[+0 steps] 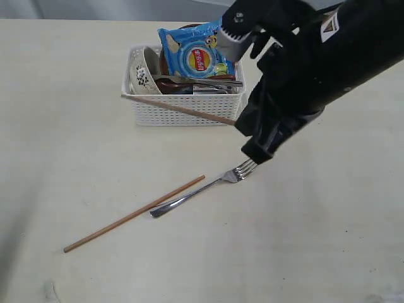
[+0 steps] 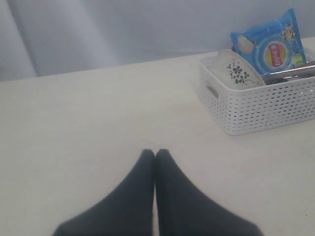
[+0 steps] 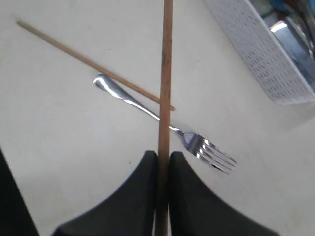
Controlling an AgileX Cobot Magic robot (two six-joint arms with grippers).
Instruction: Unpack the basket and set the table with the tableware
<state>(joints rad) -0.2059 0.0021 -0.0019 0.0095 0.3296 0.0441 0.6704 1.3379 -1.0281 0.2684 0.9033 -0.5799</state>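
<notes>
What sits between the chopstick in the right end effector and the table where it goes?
The fork and the other chopstick lie on the table, apparently beneath the held chopstick; nothing else visible intervenes.

The right arm [image 1: 315,69] is shown as a bulky matt-black casing, with a grey cylindrical joint [image 1: 235,35] at its eleven o'clock end and a small white marking [image 1: 328,25] near twelve o'clock. The left gripper [image 2: 155,156] and right gripper [image 3: 163,156] are each formed of two smooth black fingers tapered to rounded tips.

Soft even light, blurry near edges
</notes>
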